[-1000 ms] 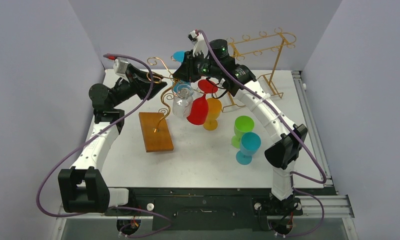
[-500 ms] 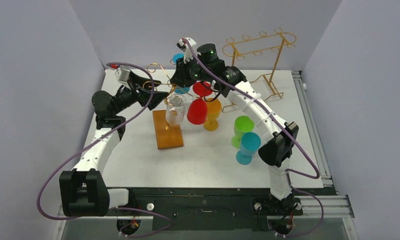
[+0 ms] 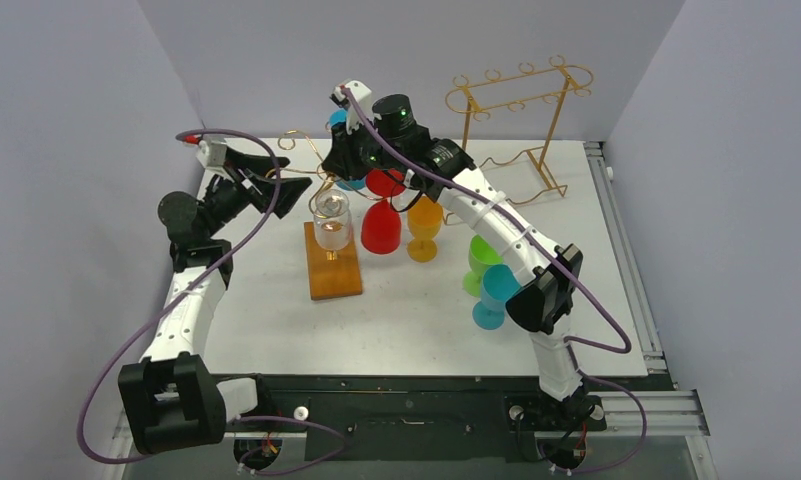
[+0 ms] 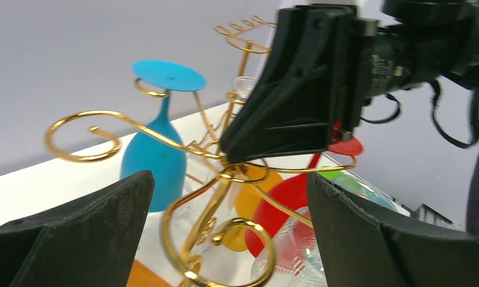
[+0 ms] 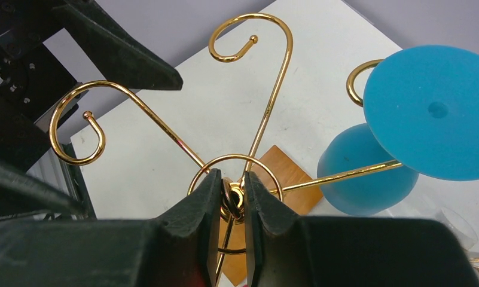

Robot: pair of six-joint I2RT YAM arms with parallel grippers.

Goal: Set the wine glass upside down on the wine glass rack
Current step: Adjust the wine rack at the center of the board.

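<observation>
Looking from the near edge of the table (image 3: 276, 330), we first saw two glasses standing upright on the right side, the standing blue glass (image 3: 499, 290) and just behind it the green glass (image 3: 487, 252). Both had their mouths up and both were partly hidden by the right arm. Further in, left of centre, the wine glass rack (image 3: 333, 270) sat on its flat wooden base. The clear wine glass (image 3: 330, 222) hung over that base with its bowl down and its foot up among the curled gold arms, though we could not tell which curl carried it. Just to its right the red glass (image 3: 380, 228) hung the same way, mouth down, with its round foot above. The orange glass (image 3: 425, 218) was close beside the red one, and whether it hung or stood on the table we could not tell. Left of the rack, the left gripper (image 4: 229, 182) had its jaws spread wide with an empty gold curl between them, facing the stem but clear of the clear glass. Above, the right gripper (image 5: 232, 200) was pinched almost closed on the small gold ring at the top of the stem. Behind the stem the hanging blue glass (image 5: 368, 176) was also mouth down on a curl. Farthest back stood the tall gold frame rack (image 3: 554, 128).
</observation>
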